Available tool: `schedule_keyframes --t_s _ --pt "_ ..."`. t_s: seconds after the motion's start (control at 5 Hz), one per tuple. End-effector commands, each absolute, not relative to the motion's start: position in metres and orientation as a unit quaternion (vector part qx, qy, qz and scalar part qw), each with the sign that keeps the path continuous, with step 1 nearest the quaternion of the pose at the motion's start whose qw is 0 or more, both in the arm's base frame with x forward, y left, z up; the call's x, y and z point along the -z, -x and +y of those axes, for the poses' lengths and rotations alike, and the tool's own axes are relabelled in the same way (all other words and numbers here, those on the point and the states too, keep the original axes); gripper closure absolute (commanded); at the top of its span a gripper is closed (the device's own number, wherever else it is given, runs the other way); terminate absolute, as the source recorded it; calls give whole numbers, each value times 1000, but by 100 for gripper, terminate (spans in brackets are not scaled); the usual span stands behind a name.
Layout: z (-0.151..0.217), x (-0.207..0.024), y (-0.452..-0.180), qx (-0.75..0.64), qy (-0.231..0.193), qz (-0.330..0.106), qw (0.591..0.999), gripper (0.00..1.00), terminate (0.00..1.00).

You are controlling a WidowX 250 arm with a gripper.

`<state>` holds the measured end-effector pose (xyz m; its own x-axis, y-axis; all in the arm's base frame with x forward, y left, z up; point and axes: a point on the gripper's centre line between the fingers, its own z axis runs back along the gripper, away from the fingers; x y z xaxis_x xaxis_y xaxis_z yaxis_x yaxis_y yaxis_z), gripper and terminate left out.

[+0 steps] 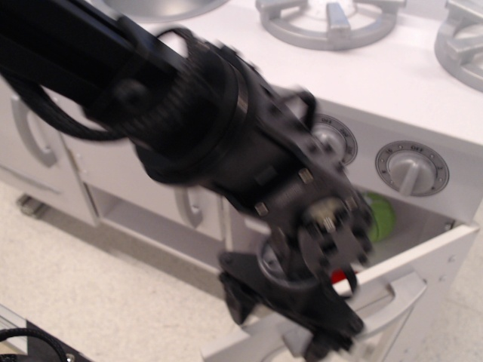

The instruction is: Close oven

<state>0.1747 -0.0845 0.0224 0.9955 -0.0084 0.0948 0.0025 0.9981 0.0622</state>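
Observation:
The white toy oven (423,219) sits under the knob panel at the right, and its cavity is still partly in view. Its door (445,253) is tilted partway up, with the horizontal grey handle (400,296) facing out. My gripper (283,320) is a dark blur at the bottom centre, against the door's left part. Whether its jaws are open or shut is lost in the blur. A green object (381,216) shows inside the oven and a red one (339,276) on the open shelf below it.
My black arm (189,128) covers much of the cabinet front. Two round knobs (411,167) sit above the oven. Grey burner rings (328,19) lie on the countertop. White cabinet doors with vertical grey handles (30,139) stand at the left over a speckled floor (98,302).

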Motion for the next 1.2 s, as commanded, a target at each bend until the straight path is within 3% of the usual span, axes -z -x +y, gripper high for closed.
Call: schedule_keyframes --t_s 0.0,0.6,1.0 --pt "-61 -53 -197 -4 -54 -40 998 0 0" --pt "-103 -28 -145 39 -19 -5 999 0 0" --pt "-113 18 -151 -2 -21 -1 1000 0 0"
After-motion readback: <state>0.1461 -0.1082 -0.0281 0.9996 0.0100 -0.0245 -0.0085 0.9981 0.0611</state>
